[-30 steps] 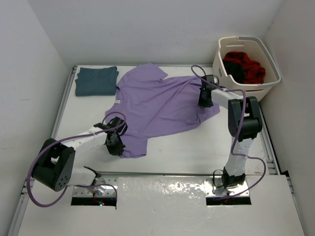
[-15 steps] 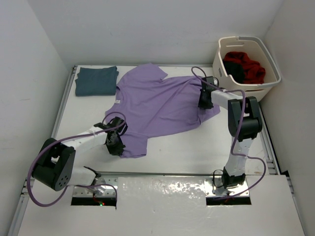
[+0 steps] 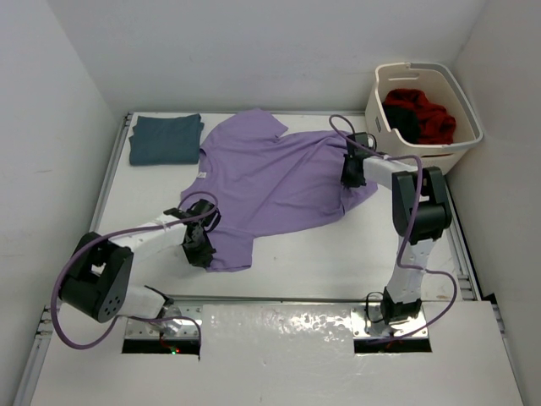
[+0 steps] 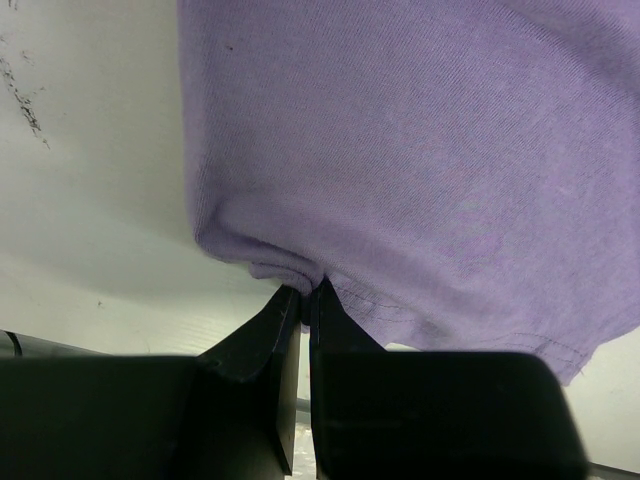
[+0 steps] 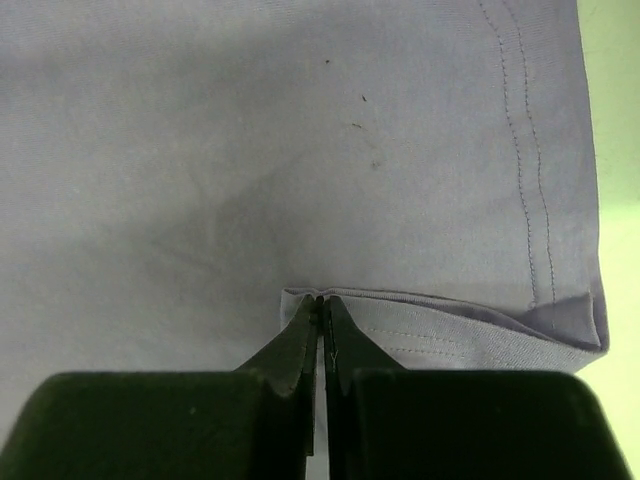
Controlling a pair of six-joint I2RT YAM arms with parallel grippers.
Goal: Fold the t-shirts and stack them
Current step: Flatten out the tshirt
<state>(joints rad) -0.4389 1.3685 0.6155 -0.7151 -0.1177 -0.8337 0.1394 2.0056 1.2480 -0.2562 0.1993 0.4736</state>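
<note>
The left gripper (image 4: 306,295) is clamped shut on the near hem of the lavender purple cloth t-shirt (image 3: 270,182), and the right gripper (image 5: 320,305) is pinched closed on another hem fold. The shirt is spread across the white table (image 3: 338,254).

I see a flat white table (image 3: 338,254) boxed in by plain pale walls (image 3: 254,51) on the left, far and right sides. Even light glares only off the glossy strip (image 3: 279,338) along its near edge.
</note>
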